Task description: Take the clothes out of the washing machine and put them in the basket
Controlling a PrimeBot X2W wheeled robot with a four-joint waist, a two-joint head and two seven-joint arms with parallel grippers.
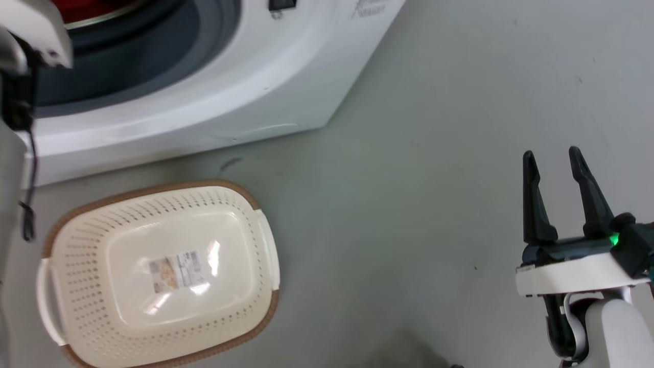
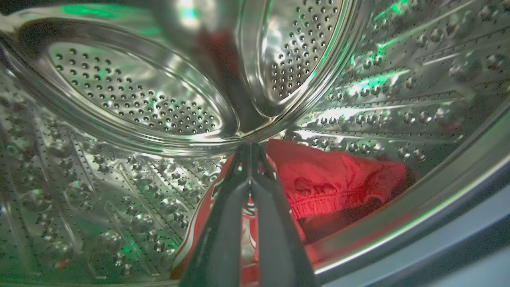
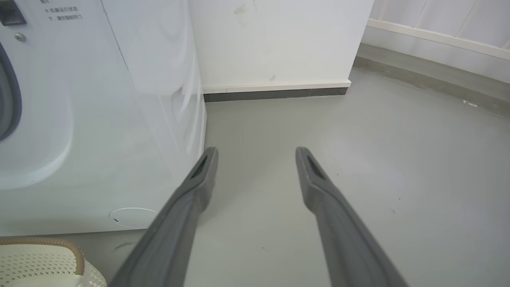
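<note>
Though among clothes (image 2: pixel 342 179), left gripper (image 2: pixel 250 149) closed.

The right gripper (image 1: pixel 552 153) has two long black fingers (image 1: pixel 534 204) with pointy tips. They grow from a black block (image 1: pixel 572 248) with a small bright green light (image 1: pixel 614 238). Under it sits a flat white ring (image 1: pixel 572 276), then a round white forearm (image 1: pixel 613 332) with a black cable loop (image 1: pixel 559 319). Close up, the fingers look dark grey, each with a thin slot (image 3: pixel 199 166) near the tip. The left arm has a white shell (image 1: pixel 36 30), a black part (image 1: pixel 18 102) and a thin black cable (image 1: pixel 33 163). The left gripper (image 2: pixel 250 149) has dark fingers too.
</note>
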